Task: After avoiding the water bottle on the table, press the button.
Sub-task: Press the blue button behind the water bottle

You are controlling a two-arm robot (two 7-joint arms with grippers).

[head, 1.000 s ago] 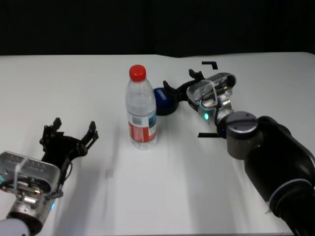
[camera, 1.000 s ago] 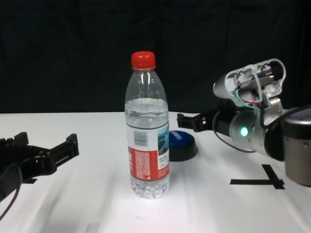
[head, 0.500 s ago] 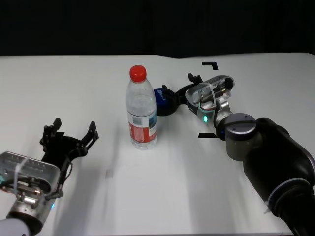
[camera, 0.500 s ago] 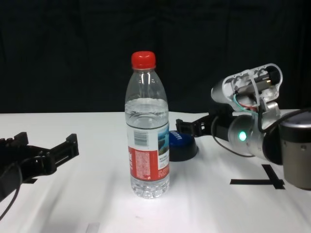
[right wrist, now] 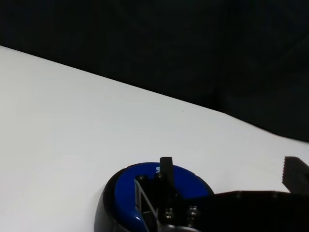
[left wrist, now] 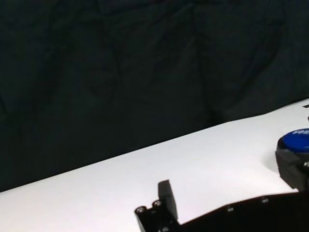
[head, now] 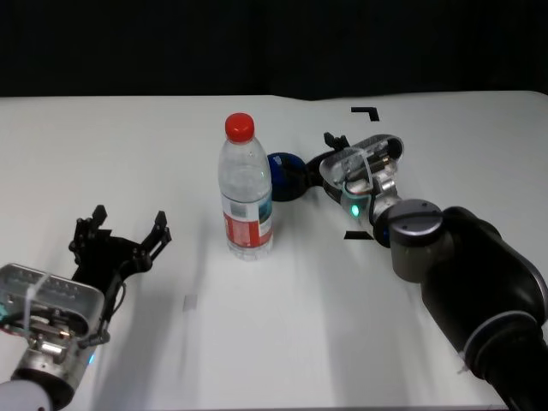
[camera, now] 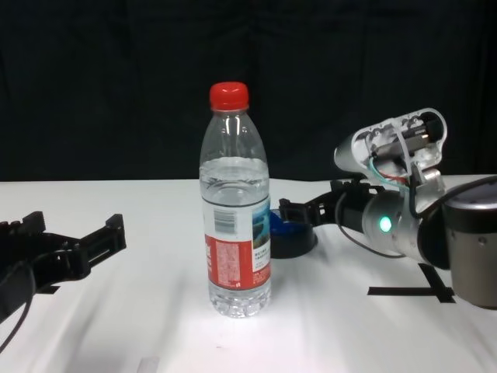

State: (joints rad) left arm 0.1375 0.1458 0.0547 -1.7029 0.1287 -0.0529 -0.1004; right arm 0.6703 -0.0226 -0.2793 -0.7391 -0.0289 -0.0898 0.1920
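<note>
Right gripper point(head: 310, 165), fingers spread wide, has dropped onto the button point(head: 282, 175) beneath them, past the bottle point(head: 246, 193); pressing begins. Left gripper point(head: 118, 240) idles, spread wide.

A black curtain point(head: 257, 43) is hanging across the whole background, falling in soft vertical folds, and is filling the upper part of every view. A corner-shaped piece of black tape point(head: 366, 111) is lying flat toward the far right of the work area, near the curtain's lower edge. A black tape cross point(camera: 415, 291) is sitting nearer, also on the right, while a faint grey patch point(head: 190, 301) is showing near the front, left of centre.
</note>
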